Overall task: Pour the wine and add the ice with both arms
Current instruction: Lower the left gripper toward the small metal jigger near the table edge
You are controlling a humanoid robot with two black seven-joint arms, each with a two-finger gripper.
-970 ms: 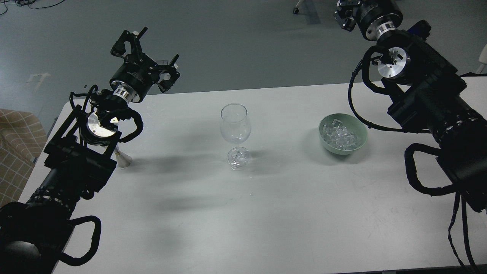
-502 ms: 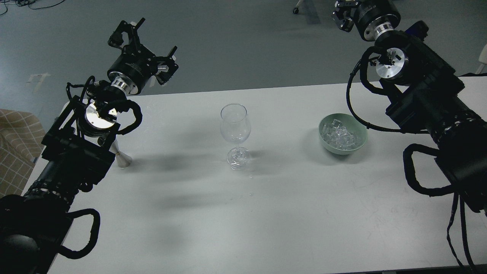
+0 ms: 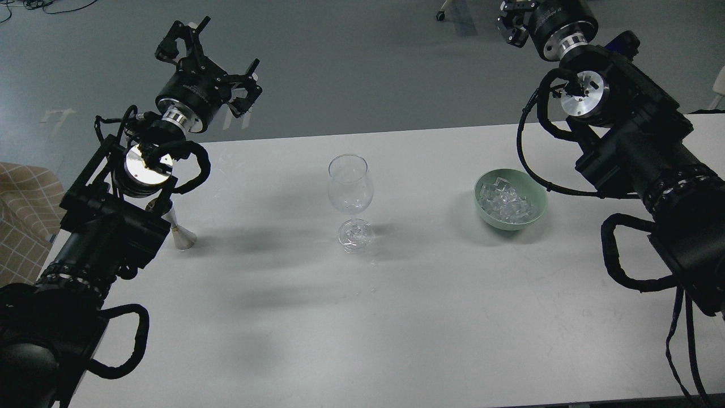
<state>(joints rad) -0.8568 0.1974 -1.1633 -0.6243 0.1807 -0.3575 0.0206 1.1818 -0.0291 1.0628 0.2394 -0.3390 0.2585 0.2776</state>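
The wine glass (image 3: 350, 192) stands mid-bench between a small metal cup (image 3: 181, 233) near the left edge and the ice (image 3: 507, 203) in its green bowl (image 3: 535, 212) rightward, seemingly one per arm; left gripper (image 3: 207, 54) hangs spread and empty, right gripper (image 3: 512, 22) unreadable

Both arms are bulky black jointed units: left arm (image 3: 107, 226), right arm (image 3: 640, 147). Each has a round polished silver joint cap, a silver ring behind the wrist cylinder and ribbed black cable looping outside the links. Left gripper (image 3: 207, 54) is a black skeletal claw; right gripper (image 3: 512, 22) is cut off at the frame edge.
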